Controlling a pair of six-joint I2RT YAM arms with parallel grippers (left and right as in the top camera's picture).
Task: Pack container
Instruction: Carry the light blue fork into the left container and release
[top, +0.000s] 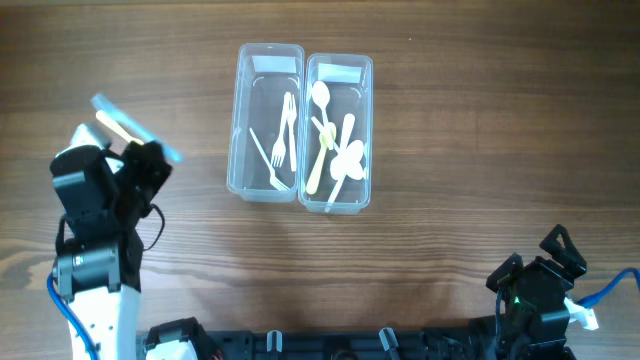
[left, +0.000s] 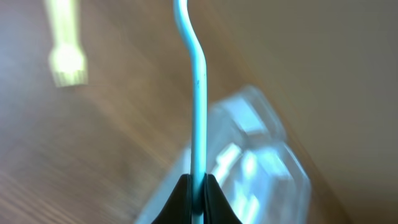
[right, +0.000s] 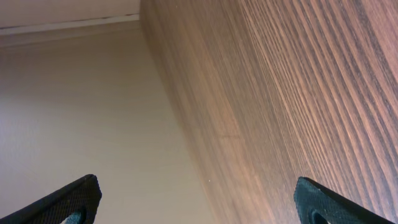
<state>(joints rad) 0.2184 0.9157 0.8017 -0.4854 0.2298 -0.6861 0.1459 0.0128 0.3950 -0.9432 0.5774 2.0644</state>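
Left tool (left: 198, 190) pinched shut on the thin handle of a light blue plastic utensil (left: 196, 93). The handle runs straight up out of the fingers and curves near the top; its end type is cut off, can't tell. This is at the left side of the brown wooden worktop (top: 450, 120), well apart from the containers. A cream plastic utensil (left: 65, 46), blurred, looks like a fork, lies on the worktop just beside the blue one. Mid-worktop, two clear rectangular plastic containers stand side by side, touching. The left container (top: 266, 60) holds white plastic forks (top: 283, 135). The right container (top: 340, 65) holds white and cream plastic spoons (top: 335, 140). Right tool (right: 196, 190) spread wide with nothing between the fingers, low at the right front edge of the worktop, far from the containers.
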